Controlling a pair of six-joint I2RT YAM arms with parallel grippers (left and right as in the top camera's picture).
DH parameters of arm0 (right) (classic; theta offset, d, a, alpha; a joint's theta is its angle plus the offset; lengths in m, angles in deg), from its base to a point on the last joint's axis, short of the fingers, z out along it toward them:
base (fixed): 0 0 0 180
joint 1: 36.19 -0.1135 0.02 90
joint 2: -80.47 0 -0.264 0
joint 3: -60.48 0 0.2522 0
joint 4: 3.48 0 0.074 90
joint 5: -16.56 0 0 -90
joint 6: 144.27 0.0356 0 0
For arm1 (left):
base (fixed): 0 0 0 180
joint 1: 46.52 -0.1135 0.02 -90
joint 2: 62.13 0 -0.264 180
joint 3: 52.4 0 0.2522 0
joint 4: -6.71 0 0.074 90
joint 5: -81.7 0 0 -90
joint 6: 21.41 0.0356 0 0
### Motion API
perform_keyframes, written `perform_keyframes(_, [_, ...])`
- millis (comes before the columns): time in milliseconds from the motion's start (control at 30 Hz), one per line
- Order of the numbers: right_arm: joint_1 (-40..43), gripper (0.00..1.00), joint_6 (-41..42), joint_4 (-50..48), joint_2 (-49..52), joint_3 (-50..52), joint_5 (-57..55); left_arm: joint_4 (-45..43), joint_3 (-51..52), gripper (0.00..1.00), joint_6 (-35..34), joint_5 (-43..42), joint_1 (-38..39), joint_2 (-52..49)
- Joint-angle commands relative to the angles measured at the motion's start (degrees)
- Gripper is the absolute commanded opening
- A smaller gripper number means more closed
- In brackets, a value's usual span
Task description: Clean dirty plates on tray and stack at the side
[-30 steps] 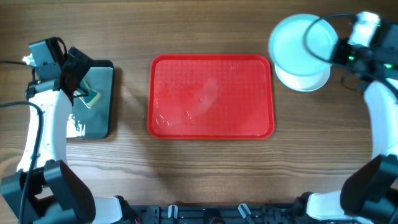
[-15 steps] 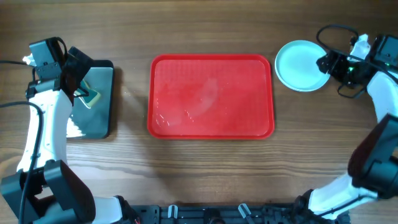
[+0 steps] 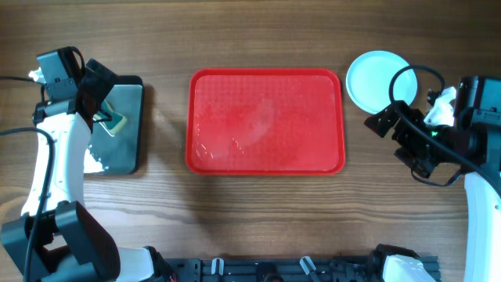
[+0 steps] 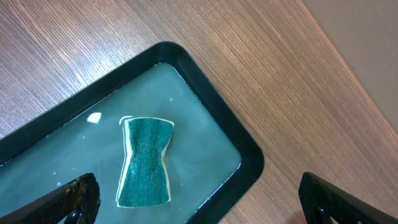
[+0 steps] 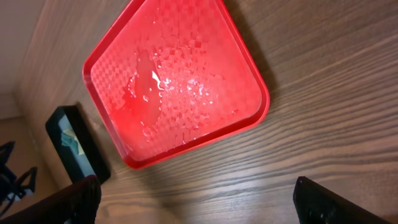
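The red tray [image 3: 266, 121] lies mid-table with no plates on it, only wet patches; the right wrist view shows it [image 5: 174, 81] too. The plates [image 3: 379, 81] sit as one pile on the wood off the tray's far right corner, and only the pale turquoise top one shows. My right gripper [image 3: 398, 147] hangs open and empty just in front of that pile, over bare wood [image 5: 199, 205]. My left gripper [image 3: 99, 92] is open and empty above the black tray [image 3: 129, 160].
The narrow black tray [image 4: 205, 81] at the left holds water and a green sponge [image 4: 146, 162], which lies between and ahead of my left fingers [image 4: 78, 199]. The black tray [image 5: 74, 140] also shows beyond the red one in the right wrist view.
My right gripper opened, left a plate on the pile, and drew back toward the table's front. The left arm has not moved.
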Motion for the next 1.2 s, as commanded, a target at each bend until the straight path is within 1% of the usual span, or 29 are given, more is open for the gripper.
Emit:
perform_keyframes(0, [-2.23, 1.0, -2.56, -4.24, -1.68, 0.2, -3.85, -0.13, -0.04, 1.0, -0.15, 0.15, -0.07, -0.02])
perform_keyframes(67, [-5.29, 1.0, -7.54, -16.26, -6.73, 3.23, -4.02, -0.13, -0.04, 1.0, -0.15, 0.15, -0.07, -0.02])
perform_keyframes(133, [-8.39, 1.0, -12.39, -27.47, -13.55, 8.98, -4.02, -0.13, -0.04, 1.0, -0.15, 0.13, -0.07, -0.02])
perform_keyframes(167, [-9.38, 1.0, -13.88, -35.41, -20.11, 15.61, -4.02, -0.13, -0.04, 1.0, -0.15, 0.13, -0.07, -0.02])
perform_keyframes(233, [-9.38, 1.0, -13.86, -45.92, -30.93, 27.23, -4.02, -0.13, -0.04, 1.0, -0.15, 0.15, -0.07, -0.02])
perform_keyframes(367, [-9.4, 1.0, -13.27, -61.64, -47.34, 48.92, -4.0, -0.13, -0.04, 1.0, -0.15, 0.13, -0.07, -0.02])
perform_keyframes(433, [-9.4, 1.0, -13.27, -68.28, -55.08, 57.92, -4.02, -0.13, -0.04, 1.0, -0.15, 0.15, -0.09, -0.02])
perform_keyframes(500, [-9.4, 1.0, -13.27, -72.22, -60.87, 63.52, -4.02, -0.13, -0.04, 1.0, -0.15, 0.15, -0.07, -0.02])
perform_keyframes(533, [-9.4, 1.0, -13.25, -75.93, -65.33, 68.06, -4.02, -0.13, -0.04, 1.0, -0.15, 0.15, -0.09, -0.02])
perform_keyframes(567, [-9.4, 1.0, -13.27, -77.15, -67.63, 70.23, -4.07, -0.13, -0.04, 1.0, -0.15, 0.13, -0.07, -0.02])
perform_keyframes(633, [-9.46, 1.0, -11.98, -78.18, -67.98, 72.74, -7.08, -0.13, -0.04, 1.0, -0.15, 0.13, -0.09, -0.02])
perform_keyframes(700, [-11.69, 1.0, -10.12, -77.9, -68.0, 74.31, -15.21, -0.13, -0.04, 1.0, -0.15, 0.15, -0.07, -0.02])
perform_keyframes(733, [-13.22, 1.0, -10.47, -77.83, -68.0, 74.31, -19.58, -0.13, -0.04, 1.0, -0.15, 0.15, -0.07, -0.02])
perform_keyframes(767, [-14.19, 1.0, -10.86, -77.26, -68.0, 74.31, -22.95, -0.13, -0.04, 1.0, -0.15, 0.13, -0.07, -0.02])
perform_keyframes(800, [-14.19, 1.0, -11.08, -75.78, -67.98, 74.31, -24.02, -0.13, -0.04, 1.0, -0.15, 0.15, -0.07, -0.02])
perform_keyframes(833, [-14.14, 1.0, -12.33, -75.8, -67.89, 74.29, -23.89, -0.13, -0.04, 1.0, -0.15, 0.15, -0.07, -0.02])
perform_keyframes(1167, [-14.16, 1.0, -12.2, -75.84, -67.12, 74.29, -23.93, -0.13, -0.04, 1.0, -0.15, 0.15, -0.07, -0.02])
